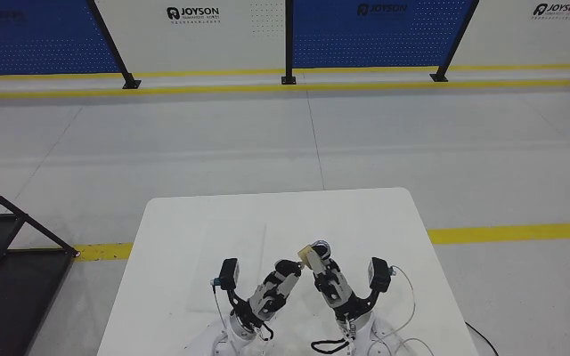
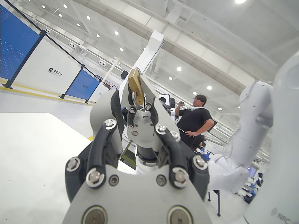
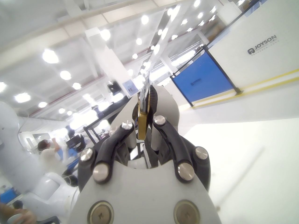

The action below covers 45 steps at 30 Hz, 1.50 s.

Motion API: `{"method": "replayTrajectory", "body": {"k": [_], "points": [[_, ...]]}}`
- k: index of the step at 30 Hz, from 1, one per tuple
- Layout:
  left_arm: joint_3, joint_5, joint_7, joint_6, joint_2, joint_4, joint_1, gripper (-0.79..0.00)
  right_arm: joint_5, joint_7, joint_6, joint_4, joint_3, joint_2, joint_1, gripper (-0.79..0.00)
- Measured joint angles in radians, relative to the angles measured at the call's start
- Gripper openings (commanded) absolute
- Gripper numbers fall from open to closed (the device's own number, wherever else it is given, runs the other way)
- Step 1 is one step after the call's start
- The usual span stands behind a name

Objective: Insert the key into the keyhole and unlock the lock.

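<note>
Right gripper [image 3: 146, 103]: clenched on the brass lock [image 3: 142, 123]. The body is pinched edge-on between the pads and the shackle [image 3: 145, 89] points away from the wrist. In the top view the lock is held up above the white table [image 1: 223, 222], between the two arms near the robot's edge.

Left gripper [image 2: 136, 104]: fingers spread, nothing seen in their grasp. It sits just beside the lock and faces its end (how close, the views do not settle).

A small silver disc [image 2: 134, 96] sits on that end face. It is either the bare keyhole plug or a key's head; cannot tell which.

Progress, as a judgement: the lock is picked up and presented, so that step is done. Key insertion is unconfirmed. The shackle is too blurred to call open or closed, so the insertion and the unlocking turn are both treated as remaining.
</note>
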<state>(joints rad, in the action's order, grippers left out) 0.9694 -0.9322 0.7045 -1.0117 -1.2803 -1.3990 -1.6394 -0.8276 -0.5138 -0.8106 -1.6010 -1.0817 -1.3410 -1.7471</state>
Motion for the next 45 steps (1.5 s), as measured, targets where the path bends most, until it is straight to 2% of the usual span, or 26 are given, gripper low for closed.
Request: {"method": "replayTrajectory", "body": {"k": [6, 14, 17, 18, 19, 26, 45], "points": [[-0.01, 0.04, -0.044, 0.017, -0.004, 0.001, 0.012, -0.493, -0.005, 0.001, 0.003, 0.002, 0.004, 0.001, 0.002, -0.785], [-0.018, 0.072, -0.07, 0.026, -0.009, 0.005, 0.021, -0.573, -0.009, -0.003, 0.003, 0.002, 0.006, 0.003, 0.002, -0.785], [-0.018, 0.075, -0.075, 0.026, -0.011, 0.005, 0.021, -0.646, -0.009, -0.002, 0.005, 0.001, 0.006, 0.003, 0.002, -0.785], [-0.017, 0.075, -0.076, 0.028, -0.011, 0.005, 0.021, -0.742, -0.008, -0.001, 0.005, 0.001, 0.007, 0.003, 0.002, -0.785], [-0.017, 0.074, -0.078, 0.031, -0.011, 0.003, 0.021, -0.785, -0.008, -0.001, 0.005, 0.001, 0.007, 0.004, 0.002, -0.785], [-0.005, 0.025, -0.051, 0.075, -0.014, -0.014, 0.013, -0.785, -0.011, -0.001, 0.013, 0.002, 0.01, 0.004, 0.003, -0.785], [-0.015, -0.241, 0.159, 0.253, -0.02, -0.015, -0.01, -0.785, -0.074, -0.025, 0.067, -0.019, 0.001, 0.011, -0.021, -0.785]]}}
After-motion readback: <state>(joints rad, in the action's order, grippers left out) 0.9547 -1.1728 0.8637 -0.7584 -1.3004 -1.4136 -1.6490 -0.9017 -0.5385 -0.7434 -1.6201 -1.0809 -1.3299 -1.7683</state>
